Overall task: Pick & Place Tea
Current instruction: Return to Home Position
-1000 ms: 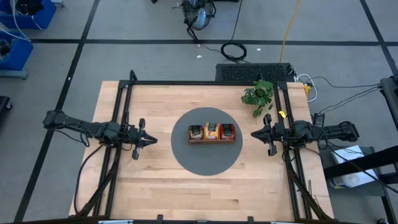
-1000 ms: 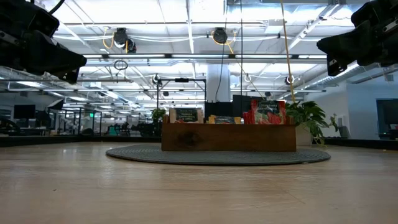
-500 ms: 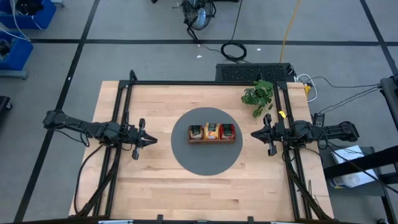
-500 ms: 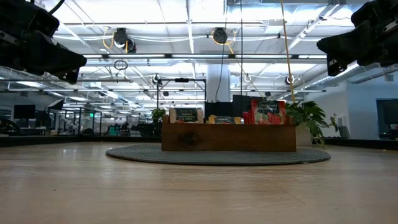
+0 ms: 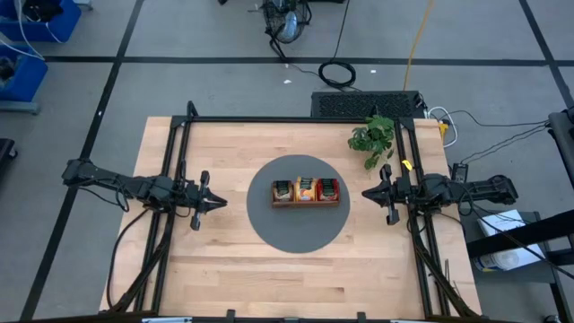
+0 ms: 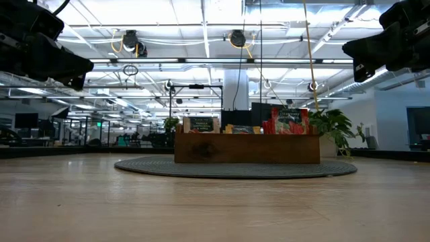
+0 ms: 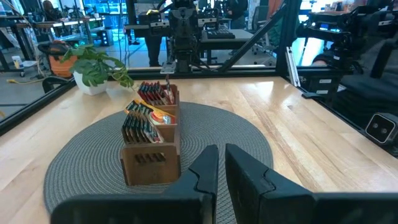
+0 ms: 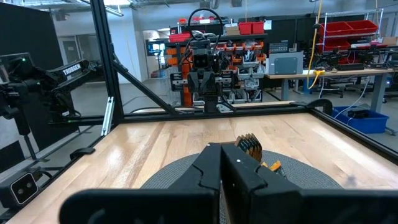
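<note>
Left gripper (image 5: 218, 203) hangs over the bench (image 5: 224, 269) close to its left edge, roughly midway between the front and back edges, off the mat and pointing toward the middle; in the left wrist view its fingers (image 7: 205, 171) sit side by side with only a thin slit between them and nothing pinched, so I read it as clenched and empty. In the low view this arm shows only in the upper left corner, well above the bench surface.

Round grey mat (image 5: 269, 229) lies at the middle of the bench; wooden tray (image 5: 306, 204) sits at the mat's centre, long side running left to right. All the tea (image 5: 316, 190) I can see is in that tray, standing on edge: cream sachets with dark green print (image 5: 283, 189) in the left compartment; orange-yellow sachets (image 5: 306, 187) in the middle one; red sachets (image 5: 328, 188) in the right one. From table height the sachet tops stick up past the tray wall (image 6: 246, 149); the red ones (image 6: 289, 122) stand tallest.

Right gripper (image 5: 364, 192) hangs near the bench's right edge, just outside the mat's right rim, facing the tray; in the right wrist view its fingers (image 8: 211, 165) are pressed together with no gap I can make out, gripping nothing. Potted plant (image 5: 372, 136) stands by the back right corner, behind that gripper.
</note>
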